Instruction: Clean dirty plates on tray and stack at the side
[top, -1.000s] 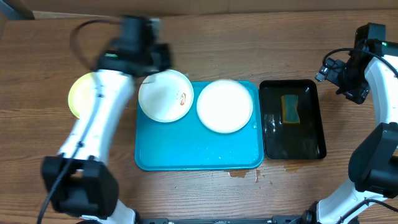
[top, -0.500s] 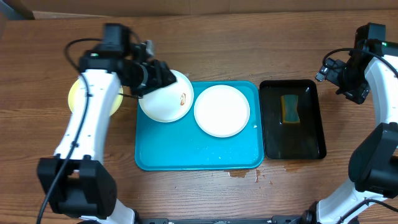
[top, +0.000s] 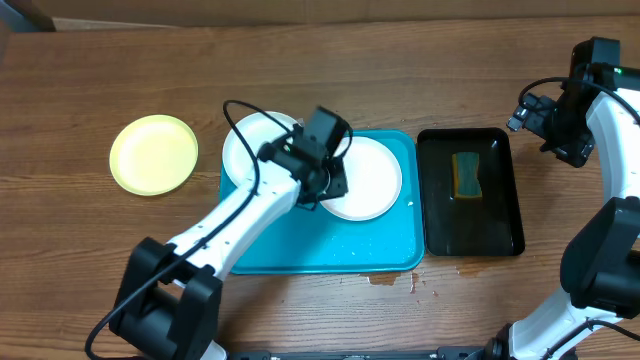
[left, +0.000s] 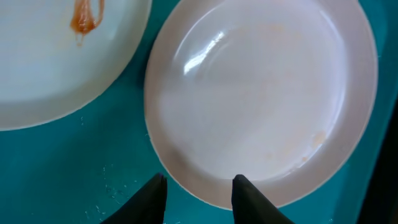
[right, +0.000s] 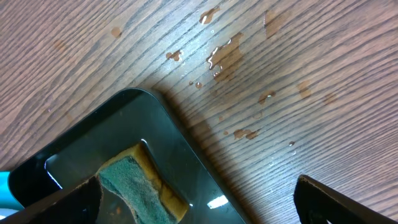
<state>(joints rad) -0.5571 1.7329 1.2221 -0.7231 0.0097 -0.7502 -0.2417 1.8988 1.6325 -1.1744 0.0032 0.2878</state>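
The left gripper (left: 198, 200) hung part-open over the near rim of the white plate (left: 261, 99) on the tray (left: 93, 168) (right gripper (right: 198, 186) wide open, empty) — it would probably do best to slip one finger under that rim before closing.

Plain white round plate (left: 261, 99): glossy, flat on tray, near rim at the left fingers (left: 152, 200).
Smeared white round plate (left: 56, 56): reddish-brown streak, up-left of fingers.
Pale yellow-green round plate (top: 153, 153): off tray, well left of fingers.
Turquoise rectangular plastic tray (top: 320, 250): flat, beneath fingers.

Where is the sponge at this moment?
In the overhead view, the sponge lies in the black tray on the table's right, beside the turquoise tray.
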